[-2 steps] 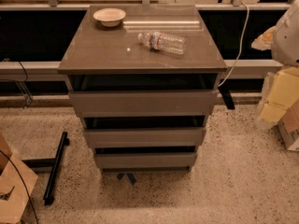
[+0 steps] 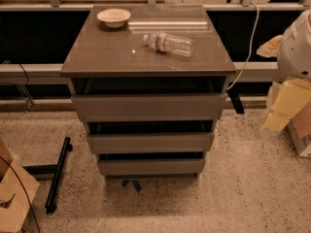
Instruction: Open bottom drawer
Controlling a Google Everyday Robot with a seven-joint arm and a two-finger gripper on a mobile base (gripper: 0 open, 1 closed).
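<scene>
Speckled floor (image 2: 243,198) fills the foreground, with a cardboard box (image 2: 12,198) at lower left and a black bar (image 2: 57,176) lying beside it. The bottom drawer (image 2: 151,167) sits lowest in the cabinet, with a dark gap above its front. The middle front (image 2: 150,142) and the top front (image 2: 148,107) stand above it. On the glossy surface (image 2: 107,52), a plastic bottle (image 2: 168,43) lies on its side. A bowl (image 2: 113,17) sits farther back. Robot arm (image 2: 296,47) segments occupy the right edge. The end effector lies inside the frame, and it is open.
</scene>
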